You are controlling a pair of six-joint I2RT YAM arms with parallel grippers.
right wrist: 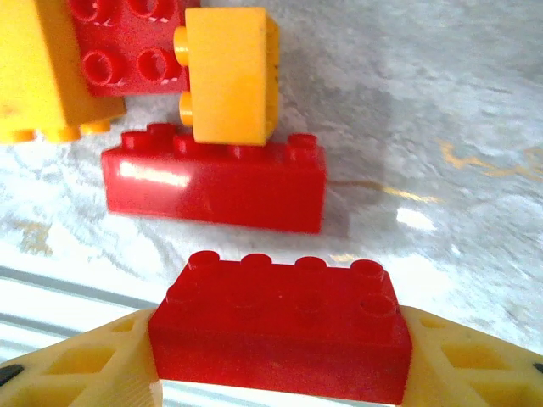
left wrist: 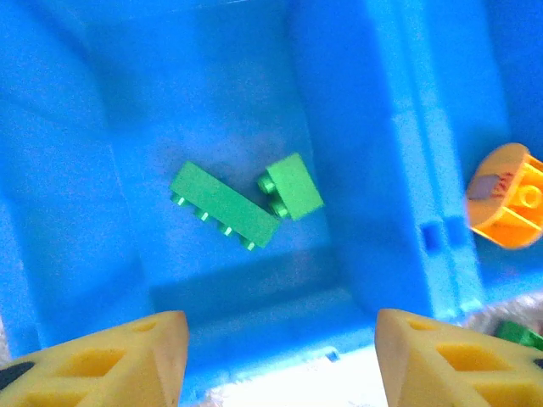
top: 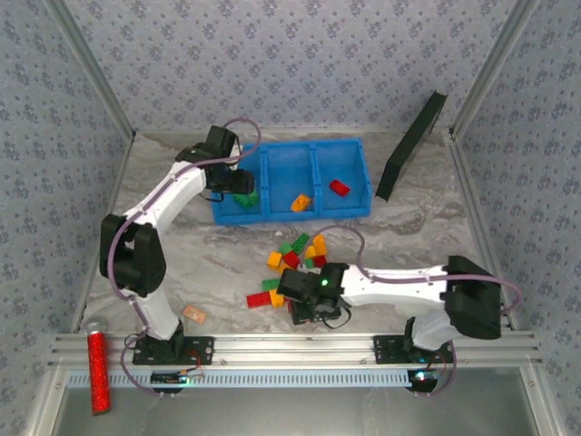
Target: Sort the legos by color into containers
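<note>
My left gripper (left wrist: pixel 280 356) hangs open over the left compartment of the blue bin (top: pixel 300 216), nothing between its yellow fingers (left wrist: pixel 110 360). Below it lie a long green brick (left wrist: pixel 222 205) and a short green brick (left wrist: pixel 291 186). An orange brick (top: pixel 300 203) lies in the middle compartment and a red brick (top: pixel 339 187) in the right one. My right gripper (right wrist: pixel 280 356) is shut on a red brick (right wrist: pixel 280 331), held by its two ends just above the table. Beyond it lie a second red brick (right wrist: pixel 216 182) and an orange brick (right wrist: pixel 229 76).
Loose red, green and orange legos (top: pixel 295 259) are scattered in front of the bin, around my right gripper (top: pixel 304 311). A black panel (top: pixel 411 145) leans at the back right. A red glittery cylinder (top: pixel 96 371) lies at the near left, by a small tan piece (top: pixel 194 314).
</note>
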